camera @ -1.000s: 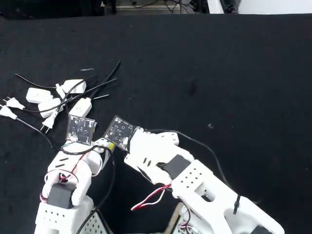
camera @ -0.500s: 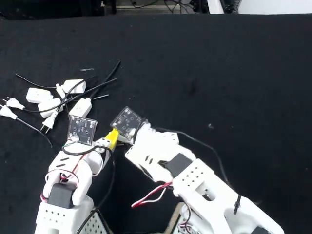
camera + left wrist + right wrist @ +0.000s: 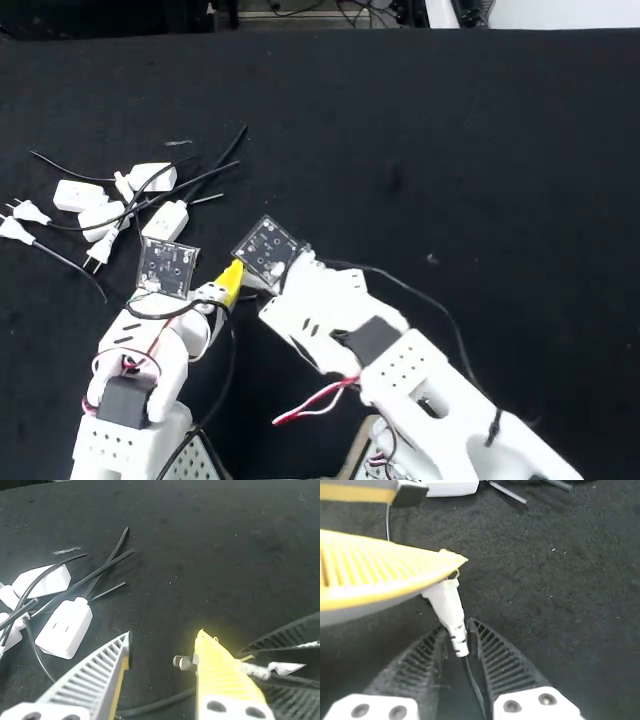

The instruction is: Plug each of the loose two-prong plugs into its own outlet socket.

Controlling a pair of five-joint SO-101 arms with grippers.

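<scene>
Right wrist view: my right gripper (image 3: 457, 628) clamps the white two-prong plug (image 3: 449, 607), prongs between the half-open left gripper's (image 3: 164, 635) jaws, near the white rectangular outlet socket (image 3: 64, 628). I'd square prongs to slots.

The left arm (image 3: 140, 350) and right arm (image 3: 400, 370) are white plastic with perforated panels, black motors and red-and-white cables. The left gripper (image 3: 164, 636) has one ribbed white finger and one yellow one. The right gripper (image 3: 457, 626) has ribbed black fingers (image 3: 502, 660).
</scene>
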